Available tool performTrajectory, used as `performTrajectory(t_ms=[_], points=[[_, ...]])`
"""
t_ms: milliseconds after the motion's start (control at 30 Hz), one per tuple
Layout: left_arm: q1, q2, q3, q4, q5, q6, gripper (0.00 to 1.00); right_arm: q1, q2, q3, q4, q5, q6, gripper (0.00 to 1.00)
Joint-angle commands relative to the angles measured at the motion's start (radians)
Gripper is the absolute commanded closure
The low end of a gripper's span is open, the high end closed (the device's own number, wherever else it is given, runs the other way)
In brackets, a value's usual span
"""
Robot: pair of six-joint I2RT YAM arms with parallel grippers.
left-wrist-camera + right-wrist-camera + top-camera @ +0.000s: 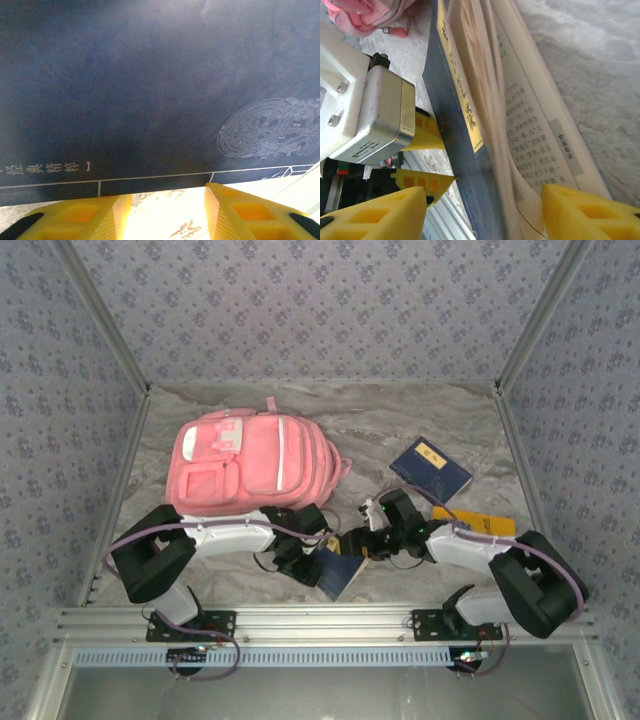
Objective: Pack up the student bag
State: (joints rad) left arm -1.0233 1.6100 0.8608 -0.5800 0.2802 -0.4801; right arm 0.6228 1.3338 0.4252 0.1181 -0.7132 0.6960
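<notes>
The student bag [250, 465], a big pink backpack, lies flat at the back left; a corner of its pink fabric [365, 12] appears in the right wrist view. A dark blue book [340, 575] stands on edge near the front between both arms. My left gripper [167, 196] is open, its yellow fingertips [422, 182] resting against the book's cover [150, 100], with bare table in the gap. My right gripper [482, 200] straddles the book [465, 150] and its fanned pages, open, its left finger still apart from the cover.
A second blue book [430, 468] lies at the back right. A yellow book [478, 523] is partly under the right arm. The metal rail [320, 625] runs along the front edge, close in front of the standing book. Patterned walls close in three sides.
</notes>
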Motion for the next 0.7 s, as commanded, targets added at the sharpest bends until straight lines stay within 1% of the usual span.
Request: performTrajectory(t_ms=[0,100,167,267,333,400,533,600,667], points=[[-0.001,0.004,-0.009,0.227,-0.079,0.02,0.56,0.008,0.054,0.025,0.11,-0.115,0.06,0.43],[-0.001,-0.009,-0.018,0.231,-0.081,0.015,0.56,0.011,0.097,0.047,0.079,-0.09,0.041,0.45],[-0.001,-0.023,-0.022,0.228,-0.082,0.013,0.56,0.012,0.12,0.071,0.007,-0.05,0.006,0.48],[-0.001,-0.051,-0.025,0.21,-0.092,0.015,0.56,0.012,0.128,0.095,-0.063,0.011,-0.036,0.49],[-0.001,-0.069,-0.026,0.196,-0.1,0.018,0.56,0.012,0.126,0.095,-0.076,0.022,-0.042,0.5],[-0.001,-0.082,-0.027,0.189,-0.105,0.02,0.56,0.012,0.118,0.101,-0.091,0.03,-0.048,0.52],[-0.001,-0.084,-0.028,0.178,-0.109,0.026,0.56,0.031,0.074,0.118,-0.168,0.052,-0.058,0.54],[-0.001,-0.082,-0.029,0.178,-0.11,0.026,0.56,0.046,0.048,0.136,-0.241,0.087,-0.115,0.55],[-0.001,-0.083,-0.028,0.18,-0.109,0.025,0.56,0.055,0.02,0.144,-0.292,0.124,-0.131,0.61]])
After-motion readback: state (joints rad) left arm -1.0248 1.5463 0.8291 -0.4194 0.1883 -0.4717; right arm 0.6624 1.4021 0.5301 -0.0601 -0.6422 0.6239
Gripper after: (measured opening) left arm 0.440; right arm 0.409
